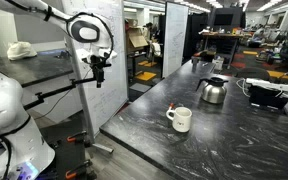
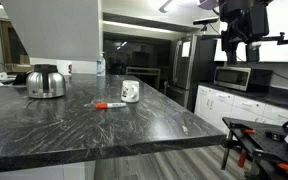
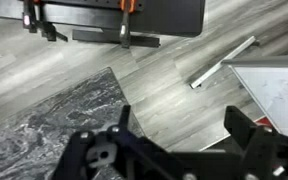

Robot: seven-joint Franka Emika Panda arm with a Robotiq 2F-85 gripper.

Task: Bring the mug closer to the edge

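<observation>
The small white mug (image 1: 180, 119) stands upright on the dark marbled countertop, set back from its edge (image 1: 134, 146). It also shows in an exterior view (image 2: 130, 91) with a red and white pen (image 2: 109, 104) lying next to it. My gripper (image 1: 99, 66) hangs in the air off the counter, well away from the mug. It also shows in an exterior view (image 2: 238, 45). In the wrist view the gripper (image 3: 179, 128) is open and empty over the wood floor, with a counter corner (image 3: 54, 125) at lower left. The mug is out of the wrist view.
A silver metal kettle (image 1: 213, 89) stands further back on the counter, also visible in an exterior view (image 2: 46, 82). A black device (image 1: 267, 93) sits at the counter's far side. A microwave (image 2: 234, 77) stands on white cabinets. Black equipment (image 3: 114, 15) sits on the floor.
</observation>
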